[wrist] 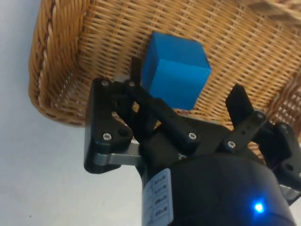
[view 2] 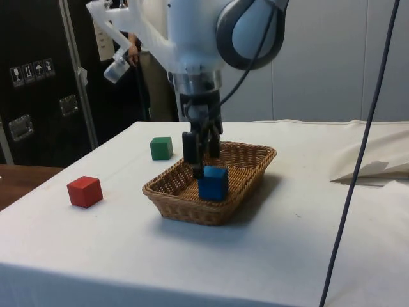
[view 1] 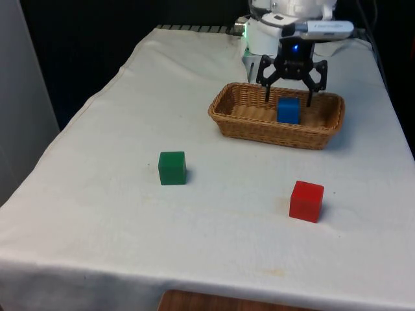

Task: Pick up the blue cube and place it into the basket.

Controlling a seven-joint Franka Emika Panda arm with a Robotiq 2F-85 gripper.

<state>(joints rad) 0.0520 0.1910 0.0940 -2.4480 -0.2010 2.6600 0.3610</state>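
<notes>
The blue cube [view 1: 288,110] lies inside the woven wicker basket [view 1: 272,133], on its floor. My gripper [view 1: 288,98] hangs just above it, open, with one finger on each side of the cube and neither gripping it. In the side view the cube [view 2: 213,182] rests near the basket's [view 2: 192,208] near wall, and the gripper [view 2: 201,160] hovers just behind and above it. In the wrist view the cube [wrist: 176,70] stands between the spread fingers of the gripper [wrist: 186,77], closer to one finger [wrist: 135,66], with the basket's weave [wrist: 56,56] around it.
A green cube [view 1: 172,168] stands on the white cloth towards the front view's left, also seen as a green cube [view 2: 161,148] beyond the basket. A red cube [view 1: 306,201] sits nearer the front edge. A grey cable [view 2: 358,160] hangs beside the table.
</notes>
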